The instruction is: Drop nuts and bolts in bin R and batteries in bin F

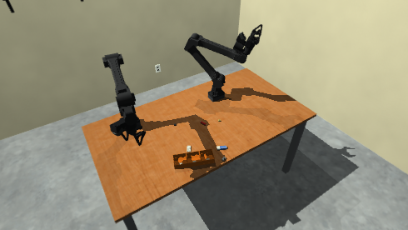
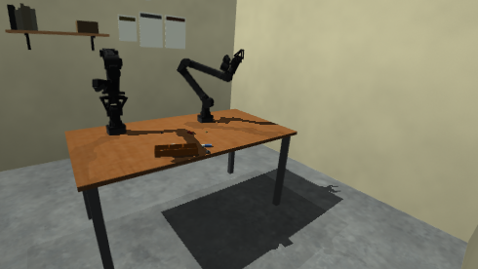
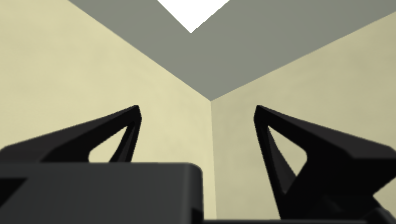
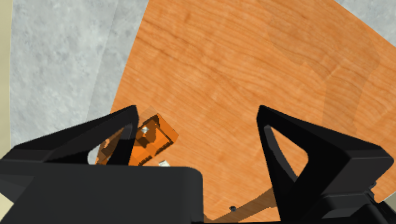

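Sitting near the table edge are the bins [image 1: 194,163] [image 2: 171,152] [image 4: 168,129], blue item [image 1: 222,147] [image 2: 208,145] beside them; right gripper [image 1: 132,140] [image 2: 114,98] [image 4: 197,106] is hovering open, empty. Sorting likely pending, needing identification, then descent. Left gripper [image 1: 259,27] [image 2: 241,51] [image 3: 198,106] is pointing up, open.

Room, type uncertain, nearest to a small robot lab or workshop: one wooden table [image 1: 146,167] [image 2: 122,161] [image 4: 215,75] with dark legs, bearing two black arms; plain walls [image 1: 333,62] [image 2: 366,88] [image 3: 65,75]; mottled grey floor [image 1: 42,179] [image 2: 39,214] [image 4: 50,60]; one outlet [image 1: 157,68]; one shelf [image 2: 59,33] with books [image 2: 24,18]; three wall sheets [image 2: 151,31]. Stove, sink and shop counter did not figure; furnishing was sparse.
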Motion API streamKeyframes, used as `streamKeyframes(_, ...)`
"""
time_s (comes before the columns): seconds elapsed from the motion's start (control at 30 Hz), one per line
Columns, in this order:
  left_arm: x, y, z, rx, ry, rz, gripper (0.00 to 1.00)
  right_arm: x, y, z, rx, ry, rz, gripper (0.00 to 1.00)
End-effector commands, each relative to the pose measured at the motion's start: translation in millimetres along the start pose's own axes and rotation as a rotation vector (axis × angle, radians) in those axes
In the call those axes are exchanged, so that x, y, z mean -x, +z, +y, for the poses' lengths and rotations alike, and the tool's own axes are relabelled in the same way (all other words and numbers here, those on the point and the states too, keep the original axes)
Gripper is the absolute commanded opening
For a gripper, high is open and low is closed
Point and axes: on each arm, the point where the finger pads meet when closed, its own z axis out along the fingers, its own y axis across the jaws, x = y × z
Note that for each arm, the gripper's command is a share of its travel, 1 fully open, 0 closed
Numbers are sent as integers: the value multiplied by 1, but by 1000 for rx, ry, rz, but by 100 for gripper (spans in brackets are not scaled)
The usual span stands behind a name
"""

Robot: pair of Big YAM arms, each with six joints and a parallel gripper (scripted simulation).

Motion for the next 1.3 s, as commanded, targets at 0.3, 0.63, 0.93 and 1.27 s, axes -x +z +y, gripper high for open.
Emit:
streamKeyframes(0.3,11,1,5,7,19,-32,100,2,-4,2,9,1,-7,100)
streamKeyframes(0.63,11,1,5,7,19,-32,100,0,0,0,0,0,0,100)
streamKeyframes(0.93,11,1,5,7,19,-32,100,0,0,0,0,0,0,100)
streamKeyframes(1.27,11,1,5,7,19,-32,100,0,0,0,0,0,0,100)
